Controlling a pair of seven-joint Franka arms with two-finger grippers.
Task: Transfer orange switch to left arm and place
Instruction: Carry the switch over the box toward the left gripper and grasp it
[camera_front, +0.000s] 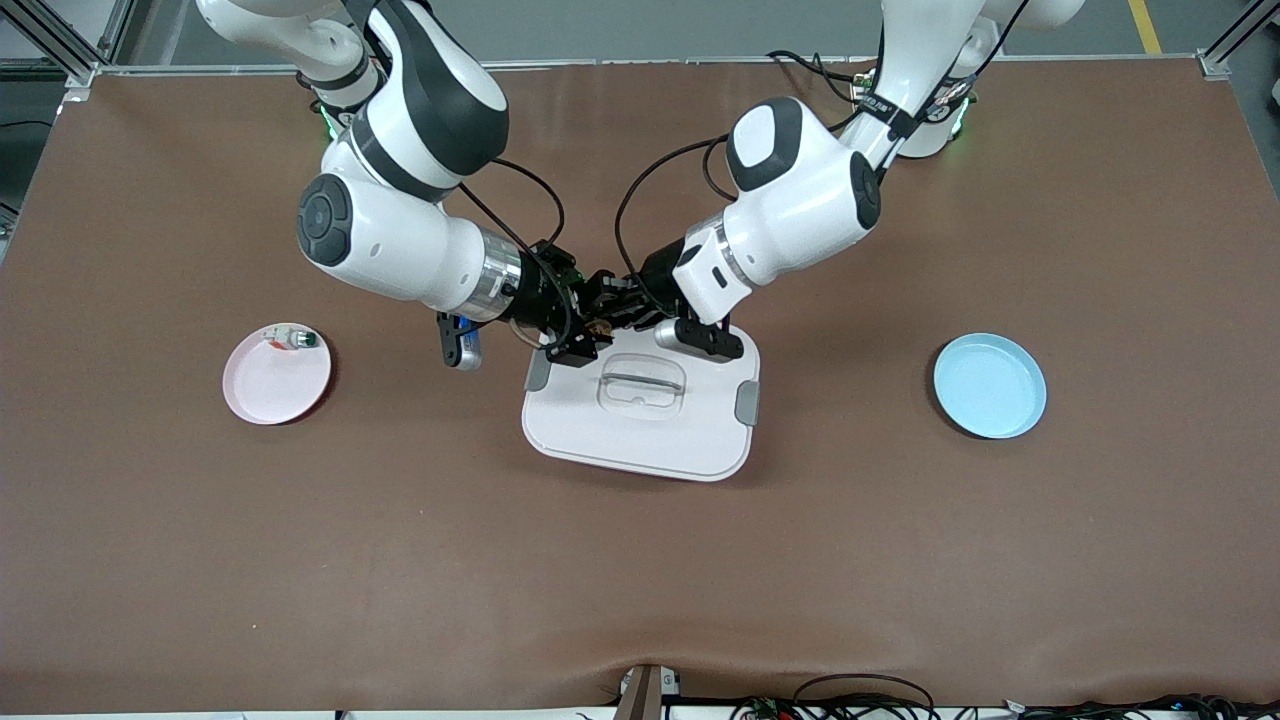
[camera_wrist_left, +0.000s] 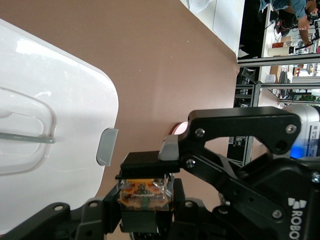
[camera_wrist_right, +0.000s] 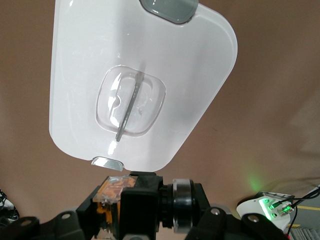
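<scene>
The orange switch (camera_front: 600, 323), a tiny black part with orange pieces, hangs in the air between both grippers, over the edge of the box (camera_front: 640, 430) that lies nearest the robots' bases. My right gripper (camera_front: 588, 325) is shut on it from the right arm's end. My left gripper (camera_front: 617, 308) is shut on it from the left arm's end. In the left wrist view the switch (camera_wrist_left: 144, 192) sits between the left gripper (camera_wrist_left: 145, 200) jaws, with the box (camera_wrist_left: 50, 60) below. The right wrist view shows the switch (camera_wrist_right: 115, 189) in the right gripper (camera_wrist_right: 122, 207) above the box lid (camera_wrist_right: 150, 45).
A pink plate (camera_front: 275, 385) toward the right arm's end carries a small white component with a green cap (camera_front: 290, 338). A blue plate (camera_front: 990, 386) lies bare toward the left arm's end. The box has grey latches (camera_front: 747, 402) and a clear recessed handle (camera_front: 642, 385).
</scene>
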